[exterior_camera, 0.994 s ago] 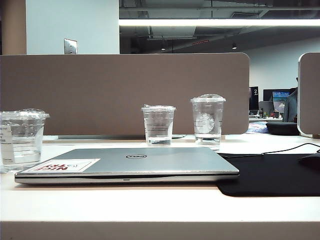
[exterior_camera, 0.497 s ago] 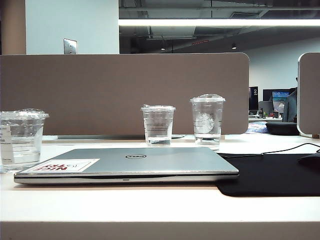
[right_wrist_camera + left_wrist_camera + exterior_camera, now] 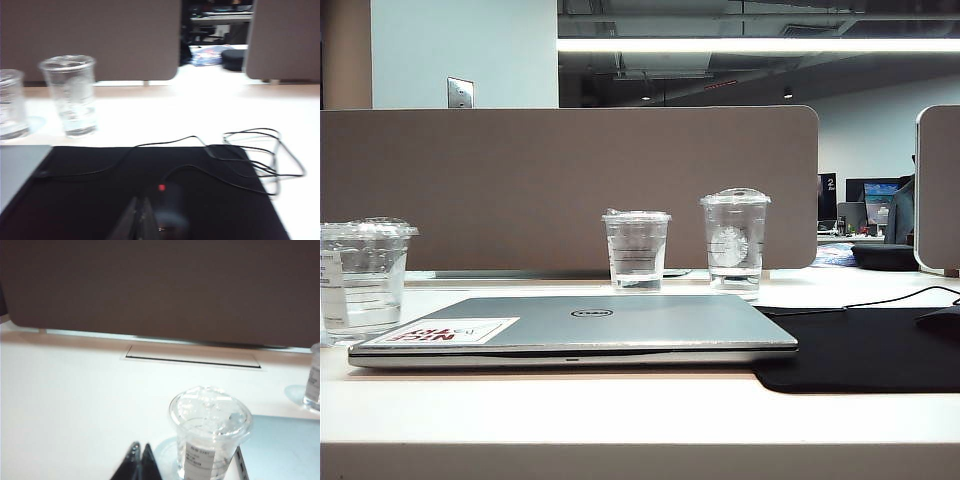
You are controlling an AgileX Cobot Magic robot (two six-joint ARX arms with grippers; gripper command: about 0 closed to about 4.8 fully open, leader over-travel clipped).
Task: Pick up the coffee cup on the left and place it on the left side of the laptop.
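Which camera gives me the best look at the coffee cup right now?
The left wrist view: the coffee cup shows lid and label from above, beside the laptop. The exterior view cuts it at the frame edge. The right wrist view does not show it.

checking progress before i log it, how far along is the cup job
Done: the short clear plastic coffee cup with the white label stands upright beside the left edge of the closed silver Dell laptop. In hand: nothing; the left gripper is shut and empty near the cup, and the right gripper is shut over the black mat. Left: nothing visible.
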